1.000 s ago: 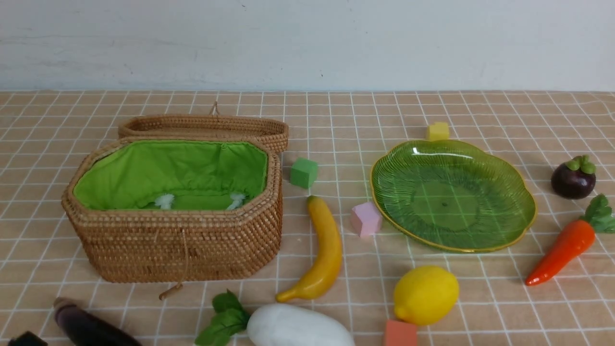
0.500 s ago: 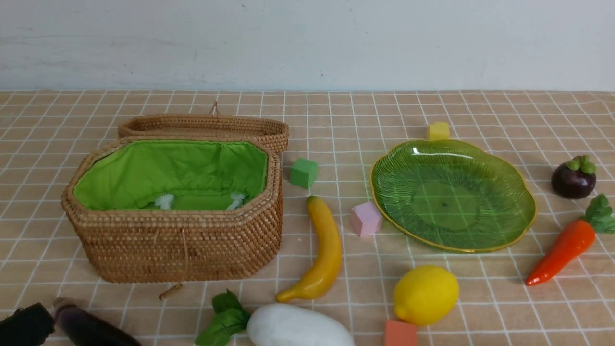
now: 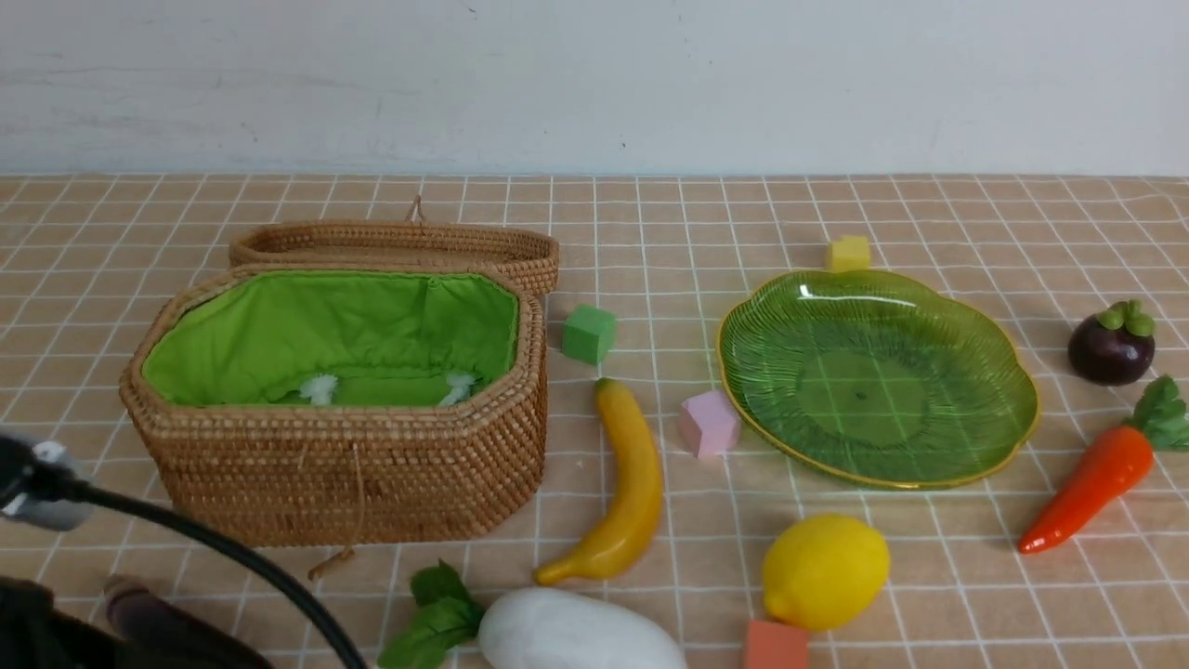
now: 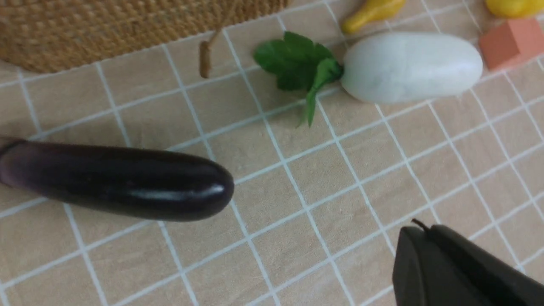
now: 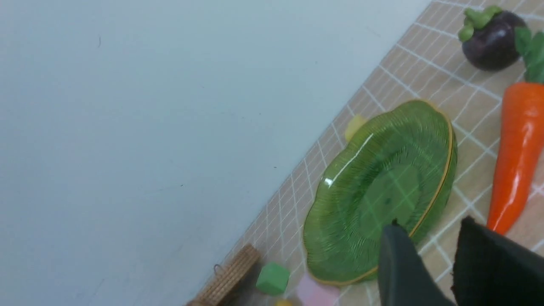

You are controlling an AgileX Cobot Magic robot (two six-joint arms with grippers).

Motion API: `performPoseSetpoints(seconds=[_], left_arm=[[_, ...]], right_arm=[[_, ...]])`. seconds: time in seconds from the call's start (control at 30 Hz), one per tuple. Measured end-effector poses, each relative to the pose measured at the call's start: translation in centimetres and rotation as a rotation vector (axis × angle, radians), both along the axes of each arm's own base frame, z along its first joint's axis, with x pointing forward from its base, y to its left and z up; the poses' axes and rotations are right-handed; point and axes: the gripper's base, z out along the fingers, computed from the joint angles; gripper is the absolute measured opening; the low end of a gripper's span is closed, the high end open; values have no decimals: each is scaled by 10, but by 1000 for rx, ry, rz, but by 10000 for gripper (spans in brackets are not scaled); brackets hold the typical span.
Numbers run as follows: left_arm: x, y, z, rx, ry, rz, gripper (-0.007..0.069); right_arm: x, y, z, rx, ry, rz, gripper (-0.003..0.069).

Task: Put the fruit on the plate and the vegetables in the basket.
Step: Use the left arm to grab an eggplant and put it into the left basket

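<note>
Well, the left gripper (image 4: 420, 233) is pinched tight with nothing in it. The eggplant (image 4: 119, 182), long, dark purple and shiny, lies flat on the checked cloth (image 4: 297, 238) near its tip, not touching. The white radish (image 4: 410, 66) with green leaves lies farther off. The right gripper (image 5: 429, 223) has its two black fingers a little apart, holding nothing. The ribbed green plate (image 5: 382, 170) lies just ahead of it, with the orange carrot (image 5: 516, 140) to one side.
</note>
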Motion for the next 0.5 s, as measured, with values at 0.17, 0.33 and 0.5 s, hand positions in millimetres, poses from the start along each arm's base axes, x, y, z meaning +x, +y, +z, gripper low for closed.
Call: performPoseSetpoints(seconds=[0.17, 0.33, 0.5], left_arm=[[35, -6, -7, 100, 37, -165, -13], [62, -9, -21, 202, 60, -375, -12], [76, -6, -40, 342, 72, -569, 85]], right_arm=[[-25, 11, 64, -282, 27, 315, 118], [-42, 13, 119, -644, -2, 640, 94], [-38, 18, 134, -854, 14, 860, 91]])
